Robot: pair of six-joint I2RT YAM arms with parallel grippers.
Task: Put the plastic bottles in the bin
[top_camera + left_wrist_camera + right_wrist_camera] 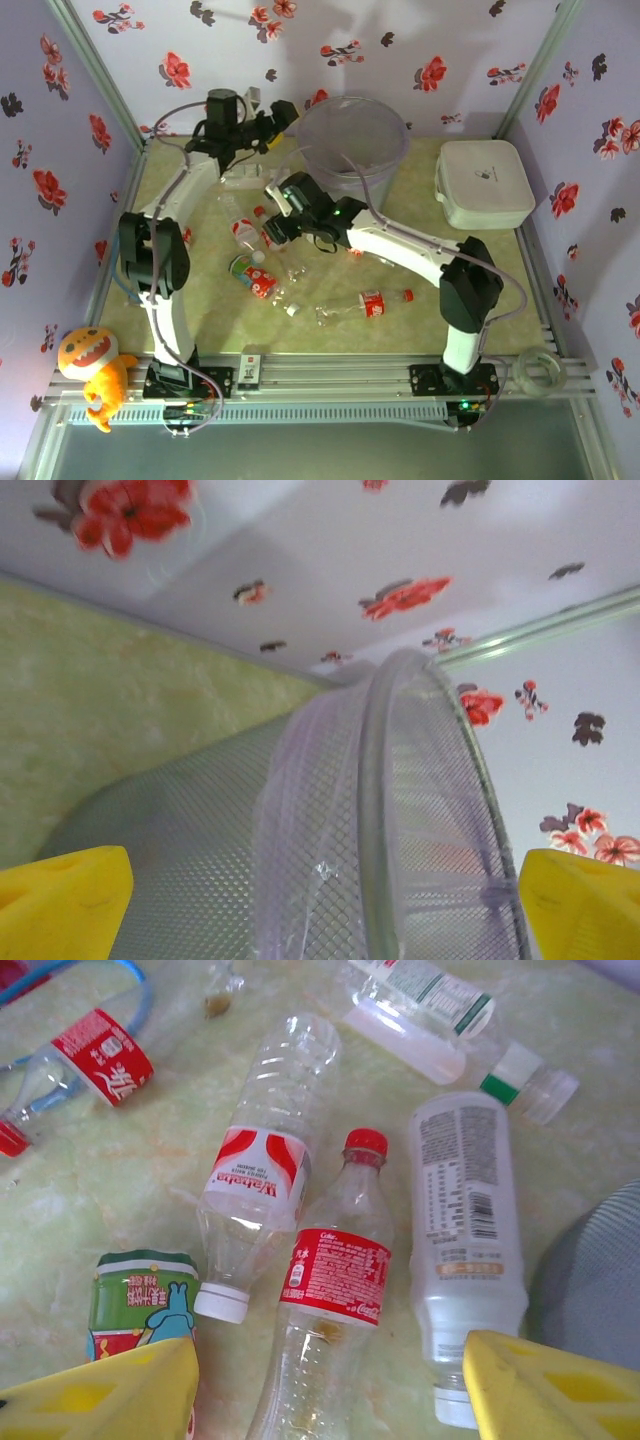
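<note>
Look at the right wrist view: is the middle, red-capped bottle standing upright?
No, the red-capped bottle lies flat on its side on the table.

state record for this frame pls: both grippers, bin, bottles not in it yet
left gripper: open, empty, beside the bin rim
right gripper: open, above the red-capped bottle, not gripping it
bin: upright, at the back of the table
not binned: red-capped bottle, white-capped bottle, white-label bottle, more around them, all lying flat
bin contents: cannot tell
task: not done
</note>
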